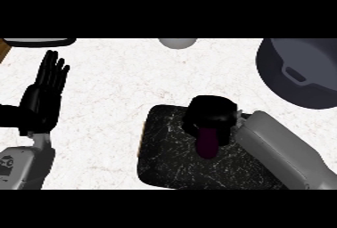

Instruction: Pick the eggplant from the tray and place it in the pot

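Note:
A dark purple eggplant (207, 142) lies on the black speckled tray (164, 156) at the lower middle of the head view. My right hand (212, 116) is over the eggplant's far end with its fingers curled round it, hiding that end. The grey forearm comes in from the lower right across the tray. A dark grey pot (299, 73) with a handle stands at the upper right, apart from the tray. At the left my left hand (45, 95) rests open with its fingers pointing up.
A grey rounded object (177, 42) peeks in at the top middle. A dark rimmed object (39, 42) and a wooden edge (3, 51) show at the top left corner. White marbled counter (125, 89) lies between tray and pot.

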